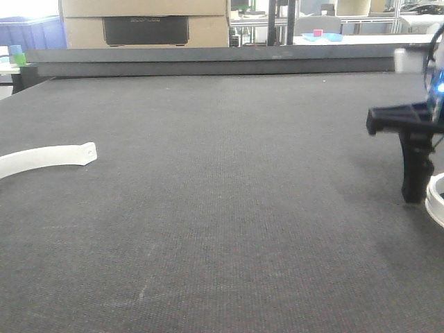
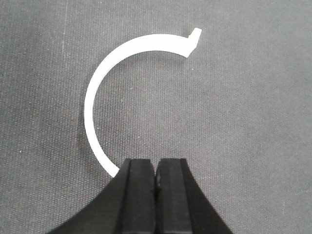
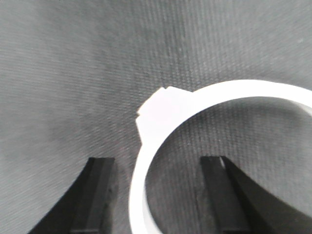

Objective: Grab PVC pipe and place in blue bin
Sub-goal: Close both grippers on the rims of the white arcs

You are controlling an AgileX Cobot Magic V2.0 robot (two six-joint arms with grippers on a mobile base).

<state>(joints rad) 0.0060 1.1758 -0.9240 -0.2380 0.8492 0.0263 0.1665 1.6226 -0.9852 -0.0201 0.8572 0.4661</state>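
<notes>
A white curved piece with a thicker end, the PVC pipe (image 3: 161, 114), lies on the dark mat. My right gripper (image 3: 157, 161) is open, and the pipe's arc passes between its fingers, closer to the left one, touching neither. In the front view this gripper (image 1: 416, 198) stands low at the right edge, with a bit of the pipe (image 1: 437, 200) beside it. My left gripper (image 2: 156, 163) is shut and empty, over one end of a flat white C-shaped strip (image 2: 97, 92). The blue bin is at the far left, beyond the mat.
The flat strip (image 1: 48, 158), with a small hole near its end, lies at the mat's left edge. A raised grey rail (image 1: 208, 59) borders the far side. Behind it are cardboard boxes (image 1: 146, 21) and a dark blue shape (image 1: 31, 31).
</notes>
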